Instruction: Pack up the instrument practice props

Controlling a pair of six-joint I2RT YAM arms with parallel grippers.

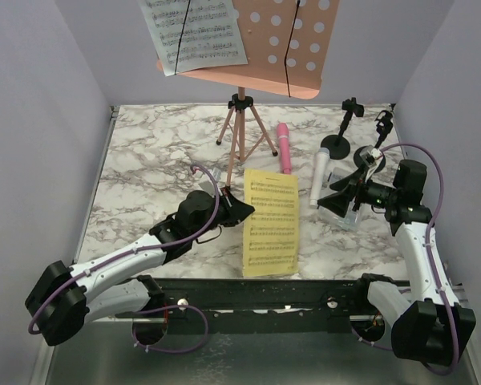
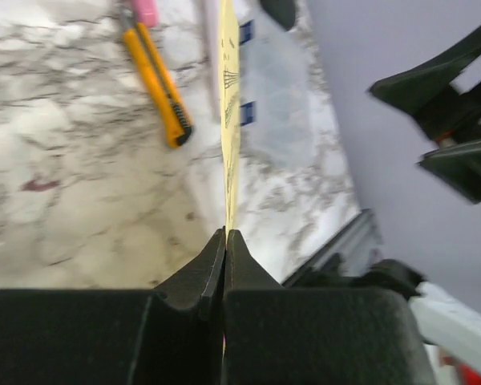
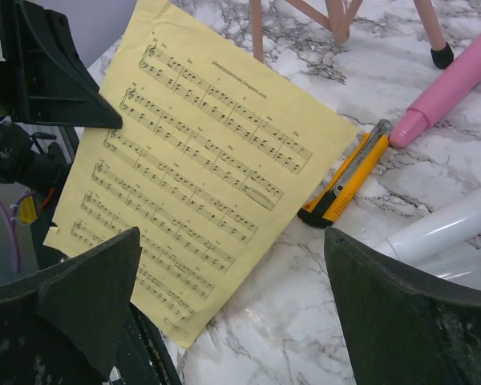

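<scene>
A yellow sheet-music page (image 1: 271, 223) is at the table's front middle. My left gripper (image 1: 242, 210) is shut on its left edge; the left wrist view shows the page edge-on (image 2: 229, 120) between the closed tips (image 2: 225, 237). My right gripper (image 1: 337, 200) is open and empty, right of the page (image 3: 200, 184), tips apart. The pink rack (image 1: 289, 48) on its tripod (image 1: 242, 128) holds a white page (image 1: 194, 32). A pink microphone (image 1: 284, 148) and a white microphone (image 1: 321, 176) lie behind the page. Two black mounts (image 1: 341, 136) (image 1: 382, 124) stand at the back right.
A yellow-and-black cutter (image 3: 349, 178) lies beside the page's far edge, near the pink microphone's tip (image 3: 453, 84); it also shows in the left wrist view (image 2: 159, 84). A clear box with blue latches (image 2: 280, 104) sits right of the page. Grey walls close in the table.
</scene>
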